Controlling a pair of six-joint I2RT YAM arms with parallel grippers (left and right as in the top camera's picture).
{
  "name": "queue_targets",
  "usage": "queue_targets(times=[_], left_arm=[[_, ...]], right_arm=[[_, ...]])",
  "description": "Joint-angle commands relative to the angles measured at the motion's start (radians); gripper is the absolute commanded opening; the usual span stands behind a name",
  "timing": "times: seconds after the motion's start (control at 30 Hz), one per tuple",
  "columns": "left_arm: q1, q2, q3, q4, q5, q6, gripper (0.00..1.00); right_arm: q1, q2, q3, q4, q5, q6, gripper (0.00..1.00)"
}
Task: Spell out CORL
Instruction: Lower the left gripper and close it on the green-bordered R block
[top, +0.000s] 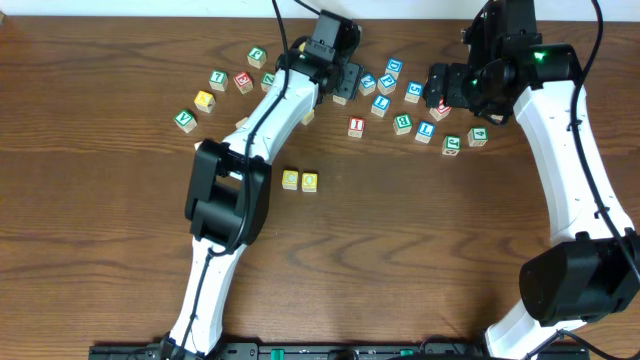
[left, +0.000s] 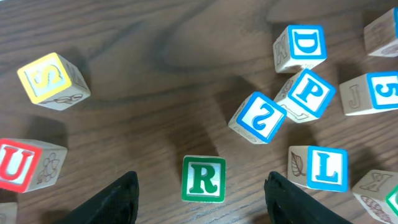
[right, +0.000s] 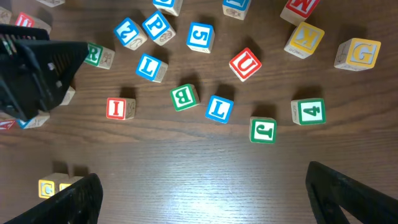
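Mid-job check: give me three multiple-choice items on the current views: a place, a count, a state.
1. Left wrist view: where is the green R cube?
A) between the open fingers of the left gripper
B) atop a blue cube
C) under a red cube

2. Overhead: how many yellow cubes form the started row?
A) one
B) two
C) four

3. The right gripper is
A) shut on a cube
B) open, empty
C) shut, empty

Key:
1. A: a finger shows on each side of it.
2. B: a pair stands side by side.
3. B: its fingers stand wide apart, nothing between.
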Motion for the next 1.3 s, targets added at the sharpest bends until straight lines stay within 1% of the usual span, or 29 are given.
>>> queue_targets(times=[0.0,0.5,0.7,0.73,0.8,1.07,1.27], left_arm=[[-0.003,0.047,0.018,0.005,-0.012,0.011,0.61],[-0.003,0.117,0.017,0.024,-0.012,0.011,0.52],[-0.003,0.124,0.018,0.024,-0.012,0.011,0.44],[-0.003,0.124,0.018,0.025,-0.012,0.011,0.39],[-0.003,0.124,0.018,0.026,-0.012,0.011,0.34],[-0.003,0.111,0.018,0.026,-0.012,0.010,0.33],[-0.003,0.030,0.018,0.006,-0.013,0.010,0.33]], right_arm=[[-0.003,0.000,0.000,-0.004,0.008,-0.017,0.99],[-0.003,0.000,-0.001,-0.003,0.008,-0.017,0.99],[-0.003,0.000,-0.001,-0.002,0.008,-0.017,0.99],[-0.003,0.000,-0.001,-0.001,0.008,-0.017,0.99],[-0.003,0.000,-0.001,0.001,0.008,-0.017,0.99],[-0.003,0.000,-0.001,0.001,0.039,-0.016,0.99],[-0.003,0.000,-0.001,0.006,0.056,-0.016,0.99]])
